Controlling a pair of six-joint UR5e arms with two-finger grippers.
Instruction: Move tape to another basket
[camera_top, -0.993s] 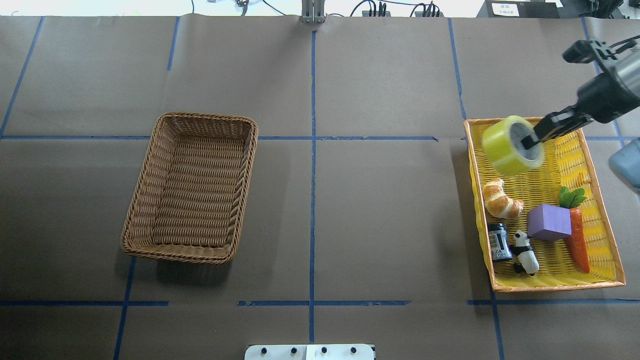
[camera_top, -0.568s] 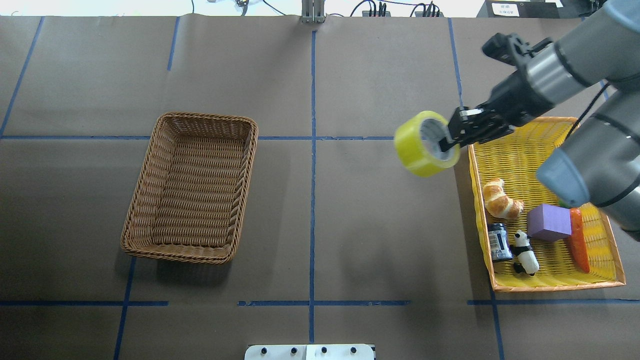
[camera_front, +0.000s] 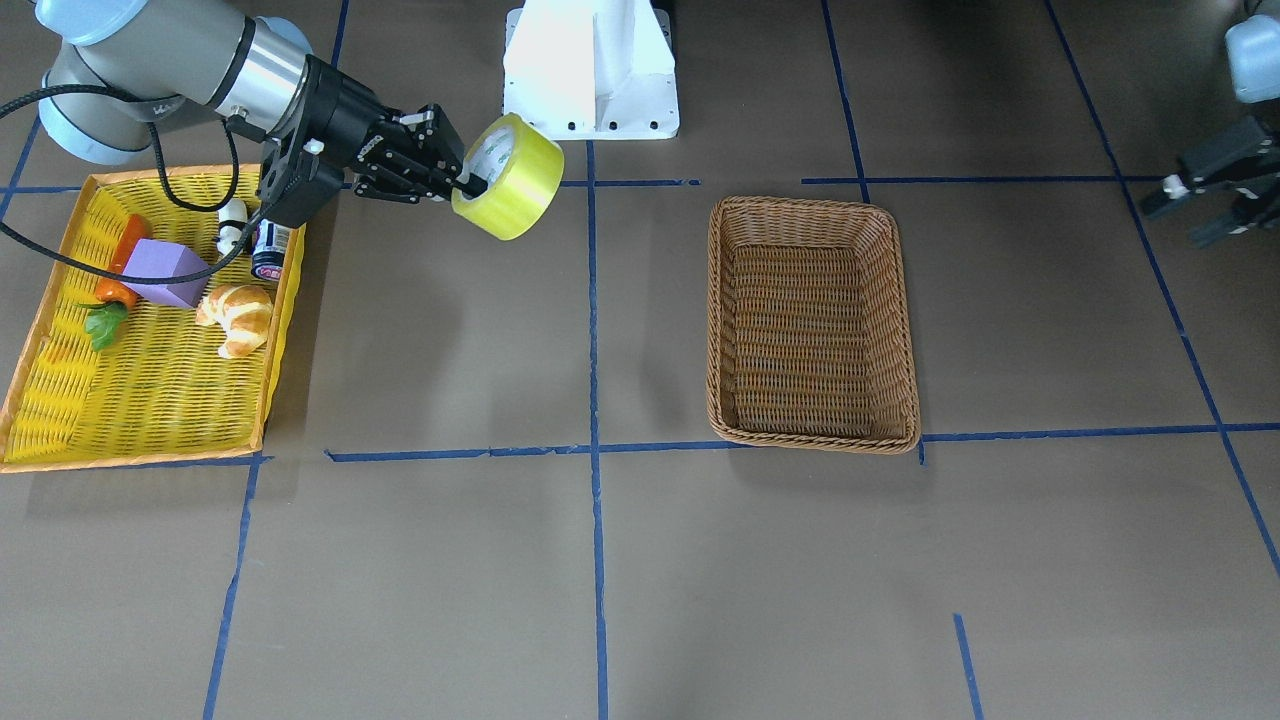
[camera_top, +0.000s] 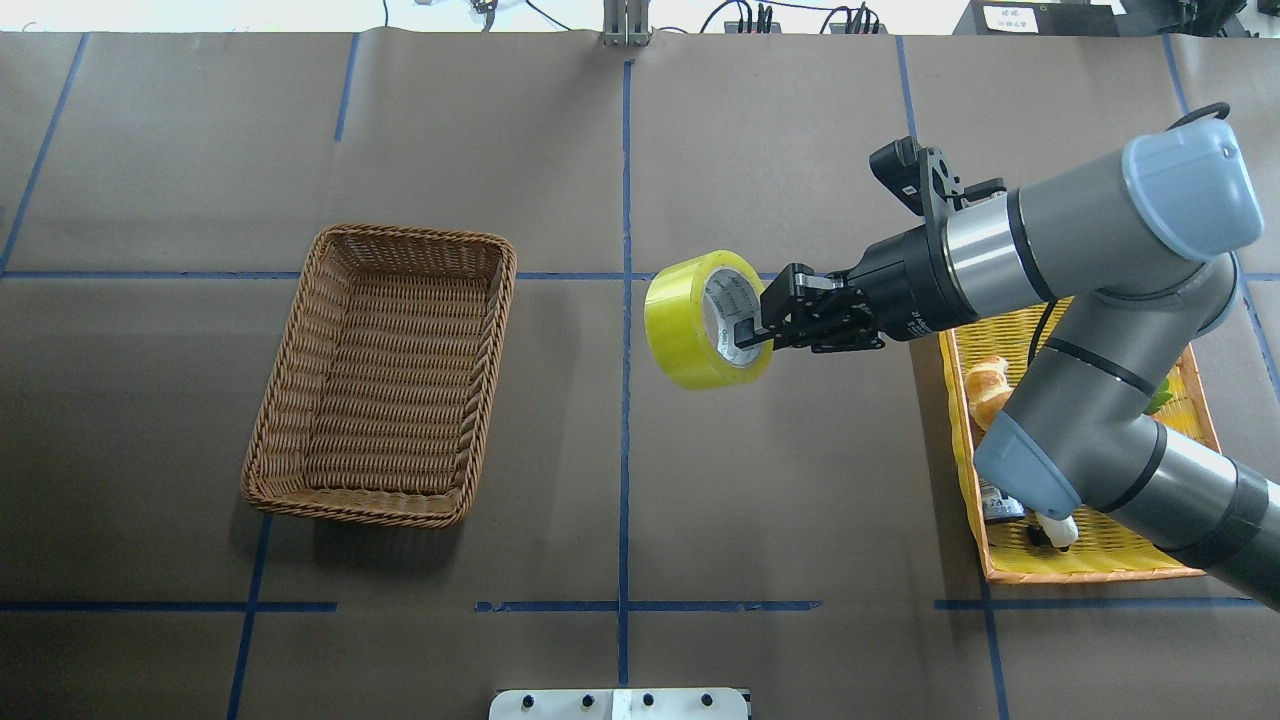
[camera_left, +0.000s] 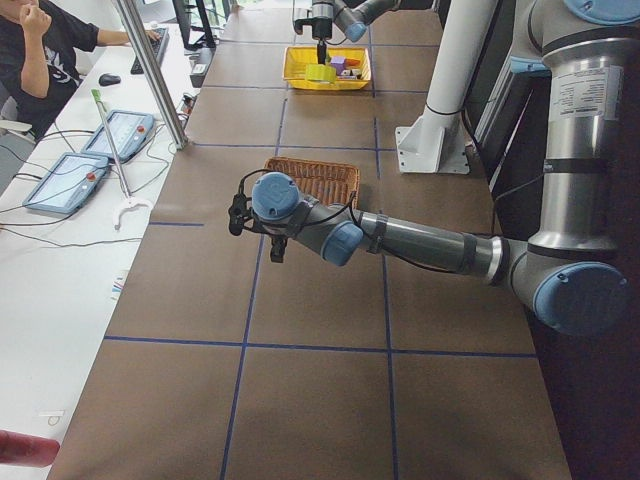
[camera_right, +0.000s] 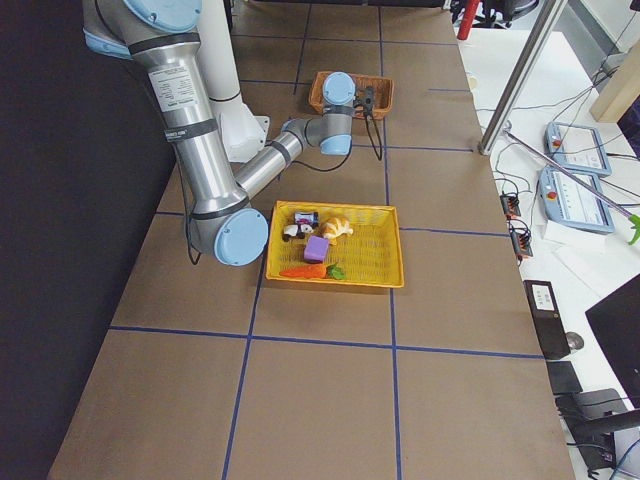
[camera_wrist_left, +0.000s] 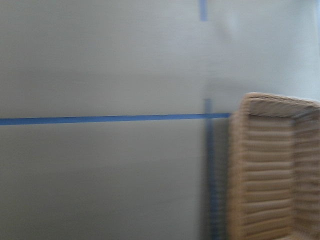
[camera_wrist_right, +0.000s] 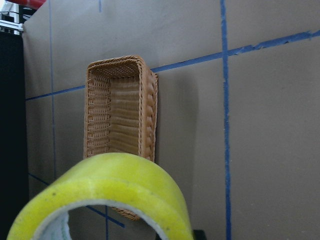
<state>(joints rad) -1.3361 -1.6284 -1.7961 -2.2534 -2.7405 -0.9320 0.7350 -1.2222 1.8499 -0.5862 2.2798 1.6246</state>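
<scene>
Yellow tape roll (camera_top: 690, 335) pinched by right gripper (camera_top: 745, 335) fingers, aloft over the table (camera_top: 800, 480) middle, brown wicker basket (camera_top: 290, 390) toward the left edge, left gripper (camera_front: 1180, 220) fingers spread, empty.

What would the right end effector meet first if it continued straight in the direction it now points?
Probably the basket: the right end effector, shut on the tape, points toward its nearer long rim. Its height is unclear, so it might pass above.

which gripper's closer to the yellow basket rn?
Right. Right gripper, holding the tape, hangs between yellow basket and wicker basket; left gripper is beyond the wicker basket.
</scene>
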